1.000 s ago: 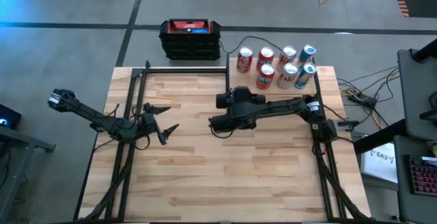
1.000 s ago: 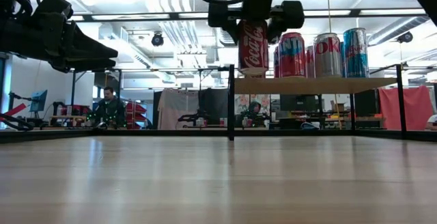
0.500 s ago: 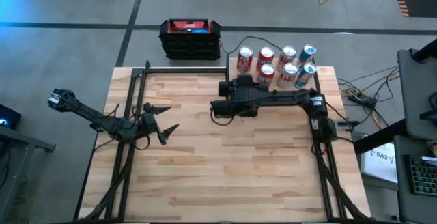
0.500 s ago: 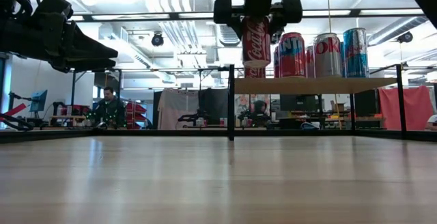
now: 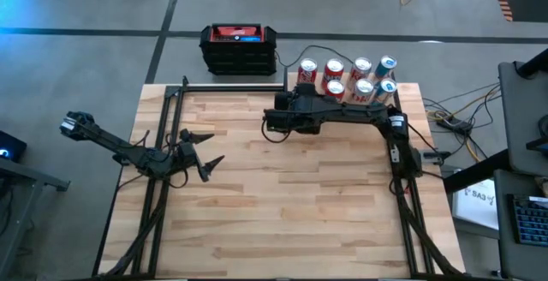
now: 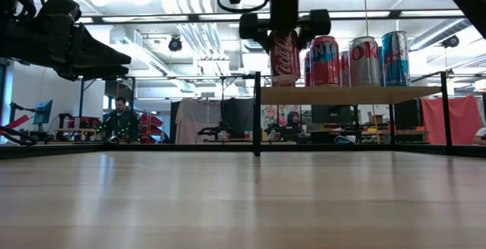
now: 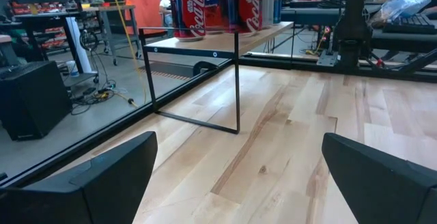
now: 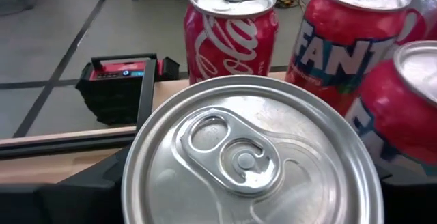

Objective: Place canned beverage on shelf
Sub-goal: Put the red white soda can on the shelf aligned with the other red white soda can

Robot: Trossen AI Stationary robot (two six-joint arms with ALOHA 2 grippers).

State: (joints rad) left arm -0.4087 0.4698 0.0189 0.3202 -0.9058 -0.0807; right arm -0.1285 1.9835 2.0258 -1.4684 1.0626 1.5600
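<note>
The shelf (image 6: pixel 349 94), a pale board on thin black posts, stands at the table's far right and carries several upright cans (image 5: pixel 360 82). My right gripper (image 5: pixel 288 116) is shut on a red Coca-Cola can (image 6: pixel 285 55) at the shelf's near-left corner. The high view hides this can under the hand. In the low view its base shows just above the shelf's left end. The right wrist view shows its silver top (image 8: pixel 249 156) in front of the shelf's cans. My left gripper (image 5: pixel 216 148) waits open over the table's left half. My right gripper pinches the can's side walls between its two fingers (image 8: pixel 89 190), one on each side below the rim (image 8: pixel 147 162). The fingers slant down at it from the table's near side. The can stays upright, top up, lifted clear of the table.
A black-and-red box (image 5: pixel 239 48) sits on the floor beyond the table's far edge. Black frame rails (image 5: pixel 231 86) run along the far and side edges. On the shelf, a Coca-Cola can (image 8: pixel 232 26) and a Fanta can (image 8: pixel 348 39) stand just beyond the held can.
My right gripper has carried the can toward the table's far edge and a little up, reaching the shelf's near-left corner. The can has stayed upright and clear of the table.
</note>
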